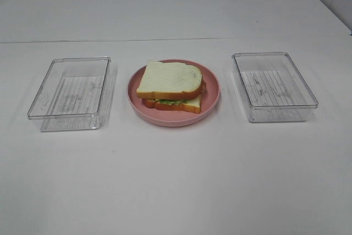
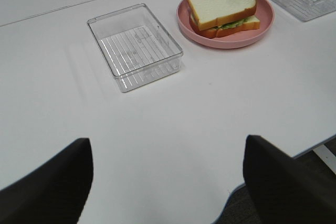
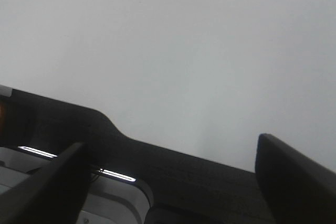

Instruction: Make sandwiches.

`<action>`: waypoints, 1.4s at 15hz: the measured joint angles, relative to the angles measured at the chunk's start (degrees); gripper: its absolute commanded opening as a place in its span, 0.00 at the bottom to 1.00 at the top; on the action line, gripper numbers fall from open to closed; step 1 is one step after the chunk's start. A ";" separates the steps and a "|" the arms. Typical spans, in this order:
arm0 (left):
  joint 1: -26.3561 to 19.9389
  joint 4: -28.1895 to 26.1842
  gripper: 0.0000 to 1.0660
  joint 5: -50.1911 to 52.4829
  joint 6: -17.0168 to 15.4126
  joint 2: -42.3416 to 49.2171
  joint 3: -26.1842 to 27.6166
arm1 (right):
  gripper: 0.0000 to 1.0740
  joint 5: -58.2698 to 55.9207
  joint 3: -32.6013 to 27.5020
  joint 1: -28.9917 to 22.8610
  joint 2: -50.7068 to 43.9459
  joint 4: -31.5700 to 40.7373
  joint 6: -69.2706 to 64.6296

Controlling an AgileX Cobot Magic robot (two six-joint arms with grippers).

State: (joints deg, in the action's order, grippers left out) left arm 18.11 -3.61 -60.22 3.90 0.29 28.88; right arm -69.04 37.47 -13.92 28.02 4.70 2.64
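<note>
A sandwich (image 1: pixel 171 85) of white bread slices with orange-brown crust and green lettuce between them lies on a pink round plate (image 1: pixel 212 98) at the table's middle; the left wrist view shows the same sandwich (image 2: pixel 222 10). Neither arm appears in the exterior high view. My left gripper (image 2: pixel 167 182) hangs open over the table's near edge, far from the plate, with nothing between its dark fingers (image 2: pixel 50 187). My right gripper (image 3: pixel 173 182) is open too, over the table's edge, its fingers (image 3: pixel 299 177) empty.
A clear plastic tray (image 1: pixel 70 93) stands left of the plate and another clear tray (image 1: pixel 273 85) to its right; both hold nothing. The left tray (image 2: pixel 135 45) lies ahead of my left gripper. A dark base (image 3: pixel 157 171) shows beyond the table edge.
</note>
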 measured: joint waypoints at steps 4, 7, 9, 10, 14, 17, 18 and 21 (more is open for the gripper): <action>0.00 -0.06 0.71 0.00 0.00 0.00 0.00 | 0.75 6.99 -7.51 0.00 -18.51 -0.57 0.57; 0.00 -0.06 0.71 0.00 0.00 0.00 0.00 | 0.75 7.39 -8.31 0.00 -23.78 -0.57 0.63; 0.00 -0.06 0.71 0.00 0.00 0.00 0.00 | 0.75 7.51 -8.37 0.00 -24.75 -0.57 0.63; 0.00 -0.06 0.71 0.00 0.00 0.00 0.00 | 0.75 7.51 -8.42 0.00 -24.87 -0.57 0.63; 0.00 -0.06 0.71 0.00 0.00 0.00 0.00 | 0.75 7.51 -8.42 0.00 -24.98 -0.57 0.63; 0.00 -0.06 0.71 0.00 0.00 0.00 0.00 | 0.75 7.51 -8.42 0.00 -24.98 -0.57 0.63; 0.00 -0.06 0.71 0.00 0.00 0.00 0.00 | 0.75 7.51 -8.42 0.00 -25.04 -0.57 0.63; -5.67 -0.11 0.71 0.00 0.00 0.00 0.00 | 0.75 7.51 -8.42 6.47 -25.10 -0.40 0.63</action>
State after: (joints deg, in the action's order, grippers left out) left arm 12.43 -3.72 -60.22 3.90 0.29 28.88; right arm -61.54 29.05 -7.45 2.92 4.30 3.27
